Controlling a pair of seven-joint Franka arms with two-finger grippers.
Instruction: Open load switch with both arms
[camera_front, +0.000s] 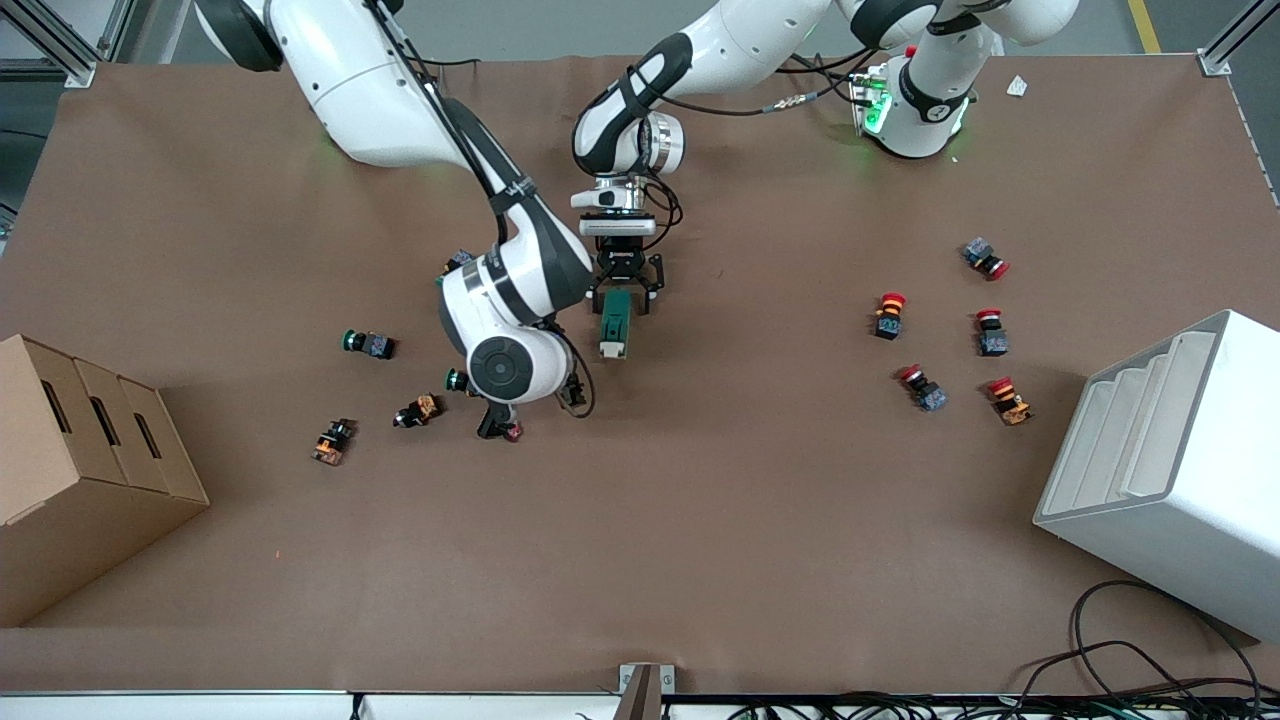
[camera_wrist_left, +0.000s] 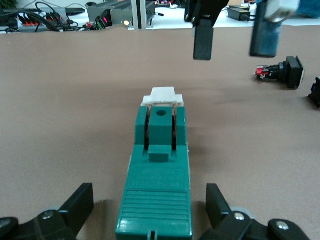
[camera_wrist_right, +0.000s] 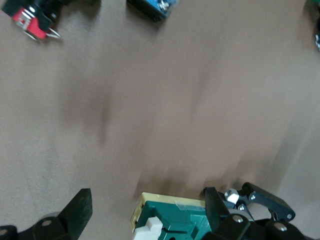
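Note:
The load switch (camera_front: 613, 325) (camera_wrist_left: 160, 165) (camera_wrist_right: 175, 222) is a dark green block lying mid-table, its white toggle lever (camera_wrist_left: 162, 96) at the end nearer the front camera. My left gripper (camera_front: 625, 285) (camera_wrist_left: 150, 207) is open and straddles the switch's other end, with a gap between each finger and the block's sides. My right gripper (camera_front: 532, 410) (camera_wrist_right: 147, 212) is open and holds nothing. It hangs over the table just off the lever end, toward the right arm's end. Its fingers (camera_wrist_left: 202, 40) show in the left wrist view.
A small push button (camera_front: 513, 432) (camera_wrist_left: 280, 72) lies by the right gripper. Green-capped buttons (camera_front: 368, 344) lie scattered toward the right arm's end, red-capped ones (camera_front: 890, 315) toward the left arm's. A cardboard box (camera_front: 80, 470) and a white rack (camera_front: 1170, 470) flank the table.

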